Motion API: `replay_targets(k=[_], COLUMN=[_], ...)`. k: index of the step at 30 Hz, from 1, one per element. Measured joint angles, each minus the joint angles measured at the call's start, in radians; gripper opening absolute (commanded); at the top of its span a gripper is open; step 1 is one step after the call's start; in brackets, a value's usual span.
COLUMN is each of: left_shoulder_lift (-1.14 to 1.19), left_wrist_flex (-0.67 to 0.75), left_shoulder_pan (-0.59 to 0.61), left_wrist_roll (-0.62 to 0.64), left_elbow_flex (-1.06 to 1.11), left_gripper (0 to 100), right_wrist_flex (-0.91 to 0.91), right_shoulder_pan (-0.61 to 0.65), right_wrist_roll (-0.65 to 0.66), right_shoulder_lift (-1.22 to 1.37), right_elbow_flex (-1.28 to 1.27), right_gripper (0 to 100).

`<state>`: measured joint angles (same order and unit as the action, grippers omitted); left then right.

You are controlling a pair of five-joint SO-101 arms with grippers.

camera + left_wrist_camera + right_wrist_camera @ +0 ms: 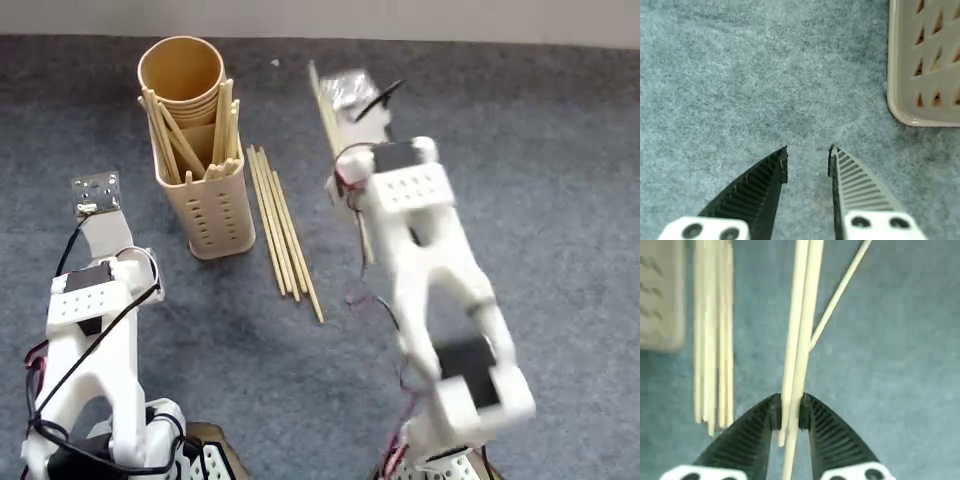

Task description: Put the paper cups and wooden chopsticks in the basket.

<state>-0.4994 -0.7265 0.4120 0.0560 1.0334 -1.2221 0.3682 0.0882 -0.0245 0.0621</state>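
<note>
The right hand (pixel 789 404) is gripping wooden chopsticks (pixel 803 330), apparently for carrying to the basket (pixel 215 215), while the left hand (pixel 807 161) is hanging released.

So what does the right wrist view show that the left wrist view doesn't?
Right wrist view: the right gripper shut on a pair of chopsticks, with loose chopsticks lying on the carpet beside them. Left wrist view: the left gripper open above bare carpet, holding nothing. Both: part of the basket and the grey carpet.
</note>
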Motion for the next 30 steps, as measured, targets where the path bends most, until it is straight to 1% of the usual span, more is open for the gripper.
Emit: replay_targets(k=[3,7,9,12,17,19,21,24,30], left_shoulder_lift=[0.000,0.000,0.000,0.000,0.000,0.000,0.000,0.000,0.000], left_wrist_flex=[0.000,0.000,0.000,0.005,0.068,0.081,0.084,0.087,0.087], left_shoulder_pan=[-0.005,-0.003,-0.003,-0.003,-0.003,-0.003,-0.003,-0.003,-0.003], left_wrist_roll=[0.002,0.002,0.000,0.000,0.000,-0.021,-0.043,-0.054,-0.054], left_elbow_flex=[0.000,0.003,0.005,0.005,0.032,0.037,0.037,0.040,0.040], left_gripper=[16,16,16,16,16,16,16,16,16], right_wrist_flex=[0.083,0.258,0.370,0.552,0.872,1.010,1.117,1.183,1.197], right_shoulder_pan=[0.020,0.109,0.158,0.229,0.338,0.359,0.364,0.364,0.350], right_wrist_roll=[-0.031,-0.043,-0.043,-0.046,-0.046,-0.046,-0.046,-0.046,-0.046], right_shoulder_lift=[-0.221,-0.466,-0.543,-0.592,-0.597,-0.577,-0.523,-0.420,-0.193], right_elbow_flex=[0.000,-0.055,-0.117,-0.230,-0.448,-0.529,-0.549,-0.531,-0.371], right_gripper=[0.5,0.5,0.5,0.5,0.5,0.5,0.5,0.5,0.5])
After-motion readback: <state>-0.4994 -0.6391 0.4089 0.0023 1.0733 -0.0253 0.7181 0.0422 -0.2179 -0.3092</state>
